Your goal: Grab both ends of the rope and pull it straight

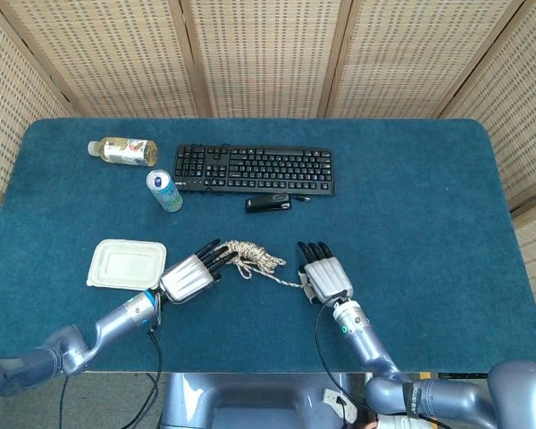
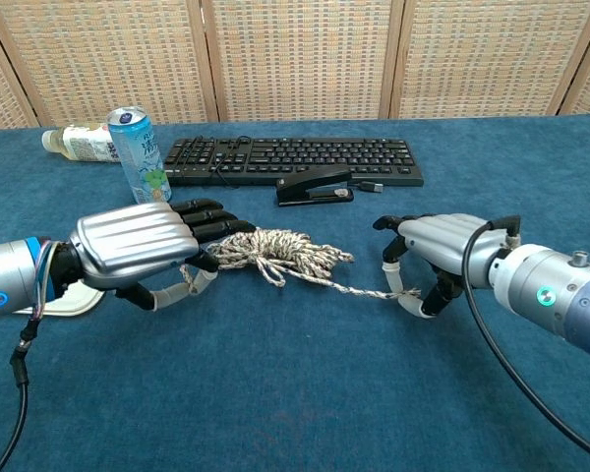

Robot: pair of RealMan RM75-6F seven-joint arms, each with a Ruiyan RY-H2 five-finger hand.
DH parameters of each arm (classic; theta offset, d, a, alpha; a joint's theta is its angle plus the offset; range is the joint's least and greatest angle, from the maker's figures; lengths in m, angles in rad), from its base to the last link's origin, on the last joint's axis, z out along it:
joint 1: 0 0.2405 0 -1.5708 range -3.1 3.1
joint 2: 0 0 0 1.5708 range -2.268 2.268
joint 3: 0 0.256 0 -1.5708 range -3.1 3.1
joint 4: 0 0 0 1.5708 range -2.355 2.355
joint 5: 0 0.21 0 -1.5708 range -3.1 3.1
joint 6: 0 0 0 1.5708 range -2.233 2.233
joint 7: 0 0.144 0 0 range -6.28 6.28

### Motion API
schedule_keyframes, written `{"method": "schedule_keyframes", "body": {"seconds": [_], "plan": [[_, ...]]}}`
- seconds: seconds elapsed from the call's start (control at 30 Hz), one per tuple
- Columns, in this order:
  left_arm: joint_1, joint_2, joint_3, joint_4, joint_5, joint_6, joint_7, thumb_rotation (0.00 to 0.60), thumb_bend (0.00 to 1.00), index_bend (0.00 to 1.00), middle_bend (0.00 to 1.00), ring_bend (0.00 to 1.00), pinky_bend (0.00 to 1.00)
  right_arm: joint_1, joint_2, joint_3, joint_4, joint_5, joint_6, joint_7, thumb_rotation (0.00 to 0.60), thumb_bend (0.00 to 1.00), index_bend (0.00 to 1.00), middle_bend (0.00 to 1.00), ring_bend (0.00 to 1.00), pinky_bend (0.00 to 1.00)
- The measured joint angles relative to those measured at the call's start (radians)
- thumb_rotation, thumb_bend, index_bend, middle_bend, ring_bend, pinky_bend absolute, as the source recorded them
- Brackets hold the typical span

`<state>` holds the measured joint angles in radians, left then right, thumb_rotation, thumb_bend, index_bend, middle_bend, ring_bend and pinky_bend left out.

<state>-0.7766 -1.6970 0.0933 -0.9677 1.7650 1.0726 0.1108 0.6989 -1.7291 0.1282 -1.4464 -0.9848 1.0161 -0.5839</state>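
- right hand pinches one rope end, strand running off toward left hand
- left hand holds other end; bunched coil just beyond its fingertips

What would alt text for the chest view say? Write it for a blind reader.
Two silver robot hands, left hand and right hand, hold a speckled beige rope still mostly bunched on a blue carpeted table. Behind lie a black keyboard, black stapler and blue drink can.
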Motion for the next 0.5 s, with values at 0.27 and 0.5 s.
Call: {"method": "schedule_keyframes", "body": {"seconds": [0.27,0.5], "plan": [[0.02,0.072,-0.021,-0.015,-0.027,0.05,-0.03,0.6,0.56,0.82,0.0,0.0,0.0,-0.005,0.04,0.004,-0.03,-0.004,0.025,-0.024,0.6,0.47,0.68,0.02,0.0,0.0],[0.034,0.123,-0.042,-0.007,-0.059,0.071,-0.056,0.6,0.57,0.82,0.0,0.0,0.0,-0.018,0.083,0.006,-0.032,0.009,0.056,-0.049,0.6,0.47,0.69,0.02,0.0,0.0]]}}
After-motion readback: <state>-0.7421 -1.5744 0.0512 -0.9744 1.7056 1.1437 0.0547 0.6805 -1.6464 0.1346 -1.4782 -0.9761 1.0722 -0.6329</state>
